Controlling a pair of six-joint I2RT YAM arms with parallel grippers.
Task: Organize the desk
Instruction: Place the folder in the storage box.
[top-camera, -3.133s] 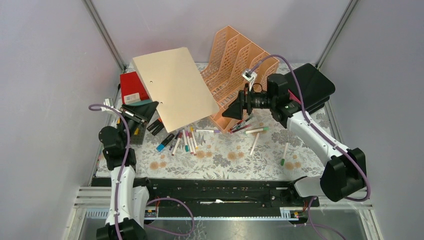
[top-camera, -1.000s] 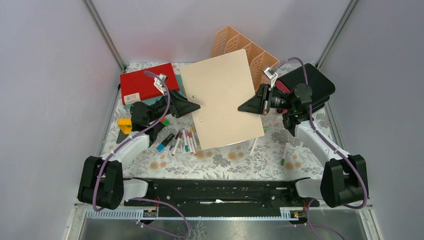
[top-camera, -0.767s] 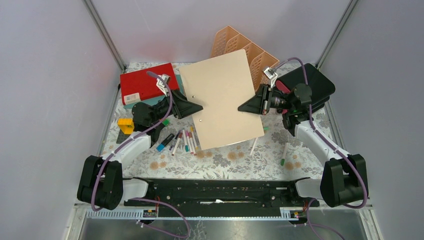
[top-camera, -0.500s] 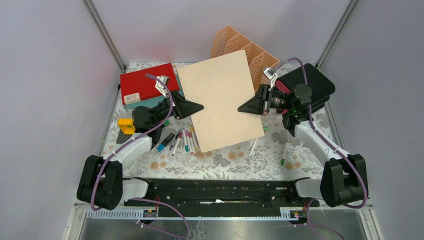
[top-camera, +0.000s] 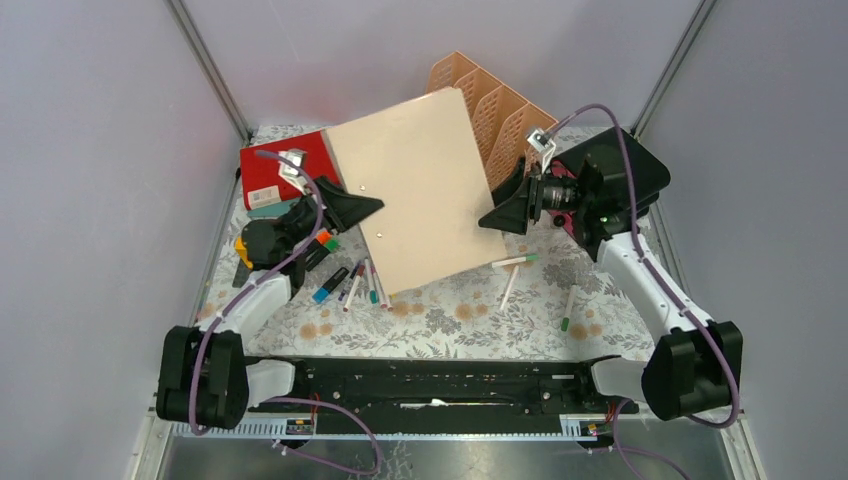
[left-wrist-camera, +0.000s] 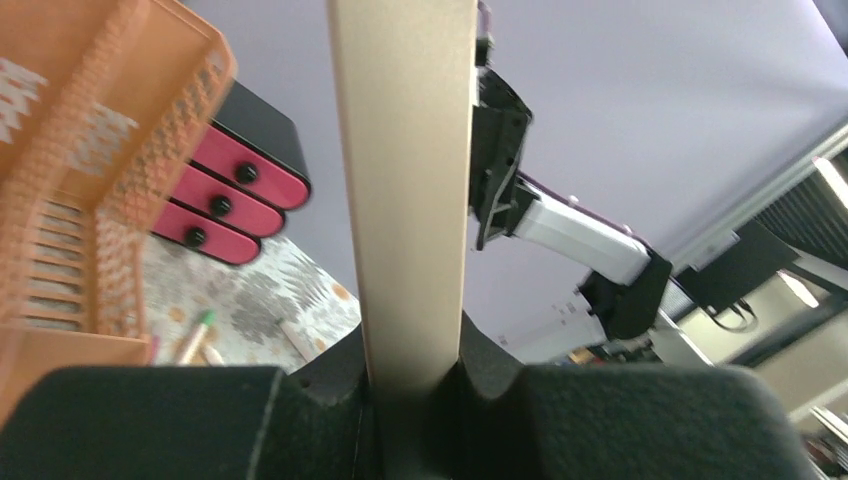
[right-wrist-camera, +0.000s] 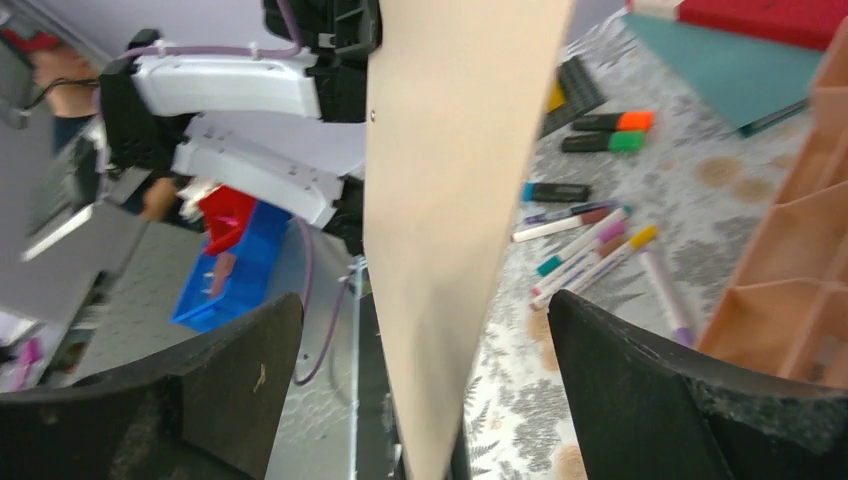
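Over the middle of the flat rectangular desk (top-camera: 470, 320) with its whitish floral cloth, a large beige cardboard folder (top-camera: 415, 190) hangs tilted, clamped at one edge by the left gripper (top-camera: 372, 205) alone, the right gripper (top-camera: 492, 217) standing wide open astride the opposite edge. So held, it may twist or slip onto the scattered coloured marker pens (top-camera: 372, 283) or knock the peach plastic file rack (top-camera: 500, 100). The desk lies beneath both arms, its long axis seemingly side to side.

Counter (top-camera: 470, 325): cloth-covered, leaf and flower print.
Just beside left tool (top-camera: 375, 205): cluster of markers (top-camera: 358, 282).
Near right tool (top-camera: 487, 220): peach rack (top-camera: 495, 95), black drawer unit (top-camera: 650, 172), loose pens (top-camera: 513, 262).
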